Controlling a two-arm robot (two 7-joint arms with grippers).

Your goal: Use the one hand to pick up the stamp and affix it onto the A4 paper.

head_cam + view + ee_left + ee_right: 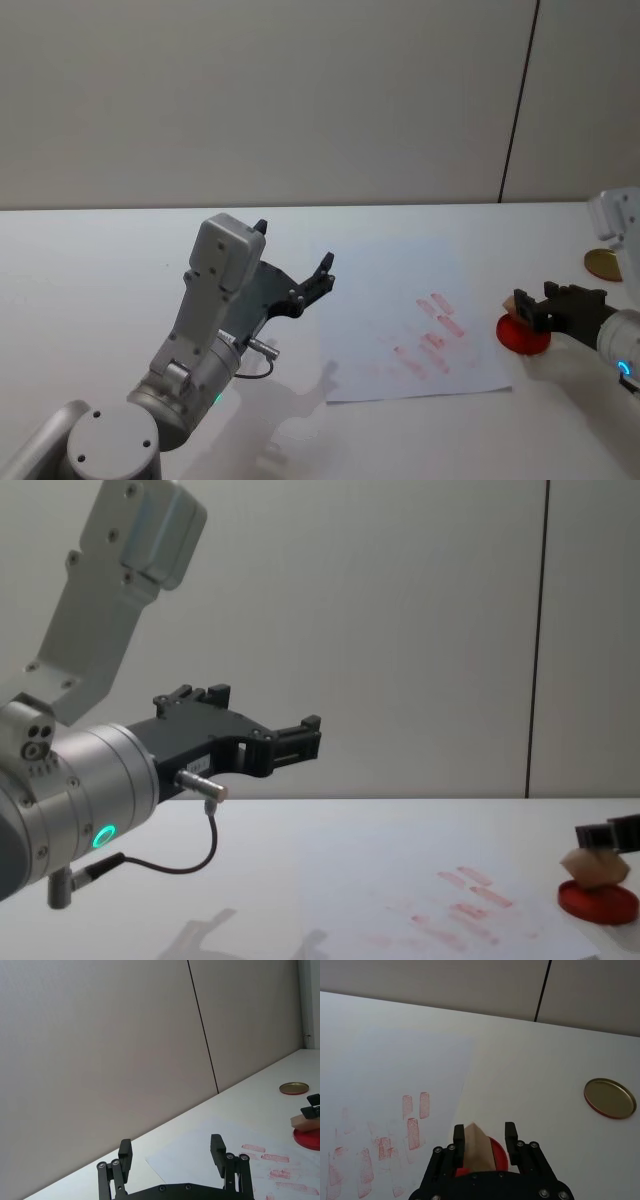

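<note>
The right gripper (528, 308) reaches in from the right side of the table (90, 270), and its two black fingers (458, 1139) are partly open around the stamp (476, 1147), a small tan wooden block. The stamp is tilted, with its lower end over the round red ink pad (523, 336); the chest view shows the stamp (590, 866) resting on or just above the ink pad (598, 901), and contact cannot be confirmed. The ink pad sits on the table just beside the right edge of the paper (400, 270). The paper lies flat at the centre of the table and carries a cluster of short red stamped marks (430, 338) on its right half. A round gold lid (602, 263) lies on the table beyond the ink pad, well apart from the paper. The left gripper (295, 265) is held in the air above the table to the left of the paper, with its fingers (217, 1146) spread apart and nothing between them. A green ring light (103, 836) glows on the left arm (215, 330).
</note>
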